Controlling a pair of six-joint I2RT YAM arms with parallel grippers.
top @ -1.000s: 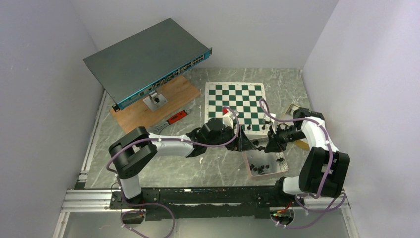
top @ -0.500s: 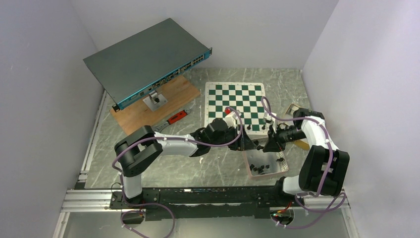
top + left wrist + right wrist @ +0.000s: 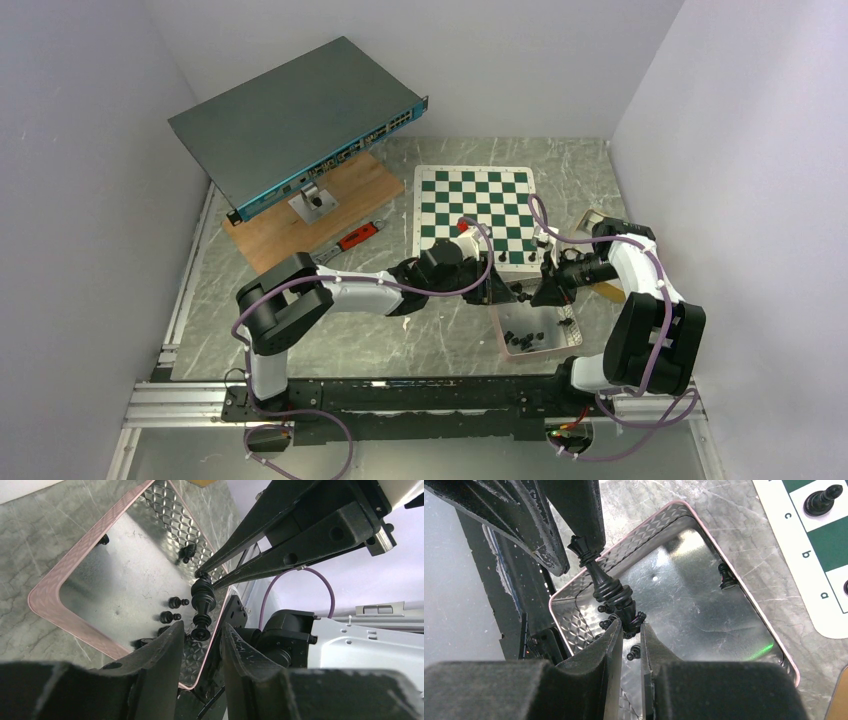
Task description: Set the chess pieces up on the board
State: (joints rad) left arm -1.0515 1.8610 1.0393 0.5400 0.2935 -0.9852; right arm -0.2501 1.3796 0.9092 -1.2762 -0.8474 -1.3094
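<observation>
- A slender black chess piece with a crowned top (image 3: 606, 587) is held in the air above a pinkish-rimmed metal tray (image 3: 684, 605), between the tips of the two grippers.
- The narrower end of the piece, opposite the crown, is pinched by the right gripper (image 3: 630, 627), whose fingers (image 3: 611, 645) are pressed against it from both sides.
- The jaws of the left gripper (image 3: 202, 630) are spread, and the crowned end of the piece is framed between its fingers (image 3: 165, 650); firm contact on both sides cannot be made out.
- Several small black chess pieces (image 3: 175, 602) are seen lying loose on the tray floor, some on their sides.
- The flat green-and-white chess board (image 3: 475, 200) is laid on the grey marbled table (image 3: 400, 340), just beyond the tray.
- A black pawn-like piece (image 3: 821, 500) is stood upright on a white square near the board's lettered edge.
- A grey network switch (image 3: 290, 120) is propped on a wooden slab (image 3: 290, 225) at the far left, well apart from the board.
</observation>
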